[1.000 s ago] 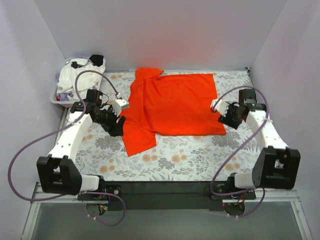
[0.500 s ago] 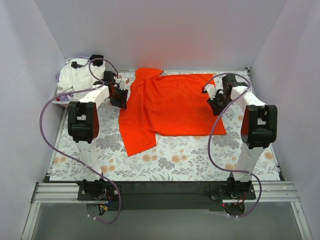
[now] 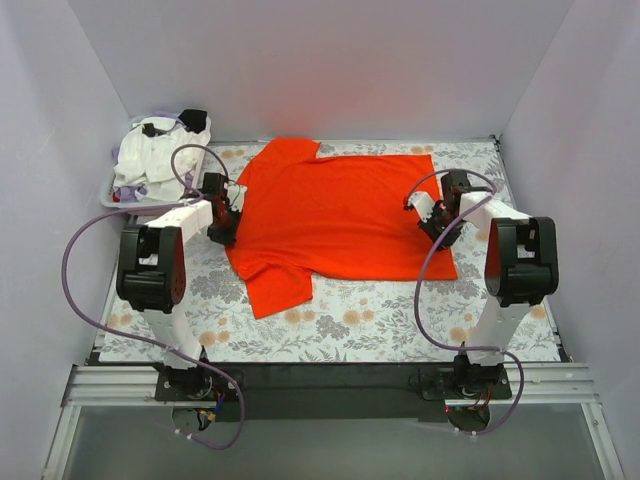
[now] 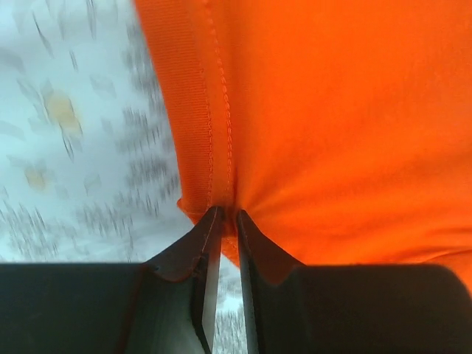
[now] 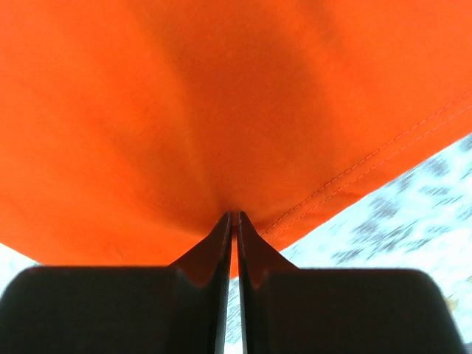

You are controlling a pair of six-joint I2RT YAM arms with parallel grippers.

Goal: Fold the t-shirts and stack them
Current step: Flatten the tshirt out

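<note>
The orange-red t-shirt (image 3: 335, 215) lies spread across the floral cloth, its collar end to the left and its hem to the right. My left gripper (image 3: 232, 208) is shut on the shirt's left edge; in the left wrist view the ribbed seam (image 4: 210, 110) bunches into my left gripper (image 4: 223, 214). My right gripper (image 3: 432, 212) is shut on the right hem; the right wrist view has the stitched hem (image 5: 354, 173) puckered at my right gripper (image 5: 234, 215). White t-shirts (image 3: 150, 155) are heaped in a basket at the back left.
The white basket (image 3: 112, 199) stands at the table's back left corner, close behind the left arm. Grey-and-orange floral cloth (image 3: 380, 320) covers the table. Pale walls enclose the back and both sides. Purple cables loop off both arms.
Both grippers have closed on the shirt's edges. The shirt has been drawn out sideways and now lies flatter and wider, its left side shifted nearer the camera.
</note>
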